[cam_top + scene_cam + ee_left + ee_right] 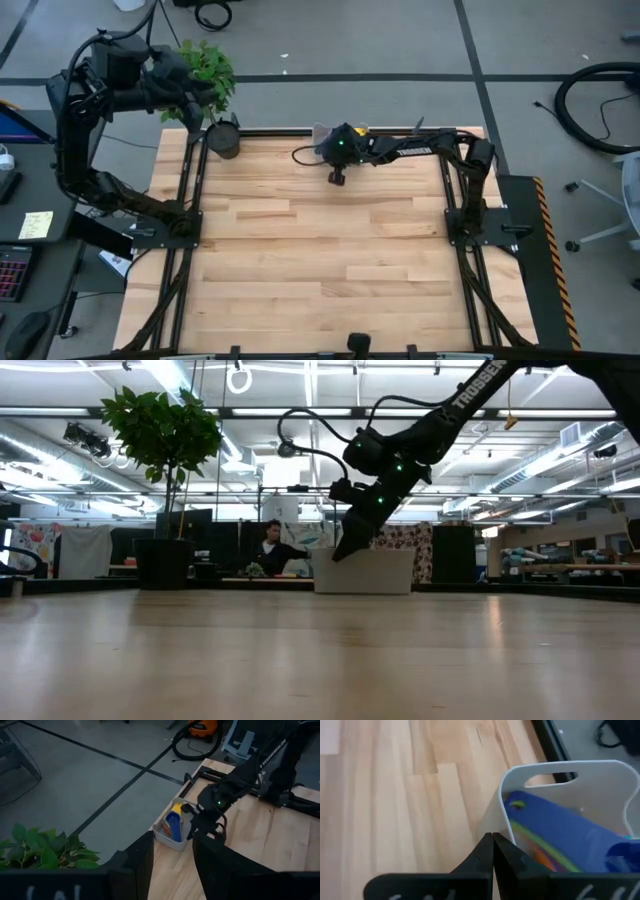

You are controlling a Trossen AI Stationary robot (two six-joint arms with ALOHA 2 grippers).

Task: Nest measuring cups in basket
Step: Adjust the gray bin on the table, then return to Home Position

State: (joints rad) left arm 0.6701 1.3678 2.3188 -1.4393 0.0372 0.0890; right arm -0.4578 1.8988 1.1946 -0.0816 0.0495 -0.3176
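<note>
The pale basket (555, 770) stands at the table's far edge, mid-width (321, 131). In it lie the measuring cups (555, 827), one in another: blue on top, with green, yellow and orange rims below. In the left wrist view the cups (174, 820) show blue and yellow. My right gripper (493, 838) is shut and slants down just outside the basket's near wall, at one corner (339, 554). My left gripper (172, 865) is open, raised high beyond the table's far left corner (188, 98), with nothing between its fingers. My right gripper's shut fingertips (487, 842) stand right by the outside of the basket's wall (503, 815), slanting down from the table's right and near side. I cannot tell whether they touch the wall. The basket stands flat on the table.
A dark round plant pot (225, 138) with a leafy plant (165, 430) stands at the far left corner of the table. Bare wooden tabletop (320, 260) spreads toward the near edge. A person (270, 550) sits in the room beyond the table.
</note>
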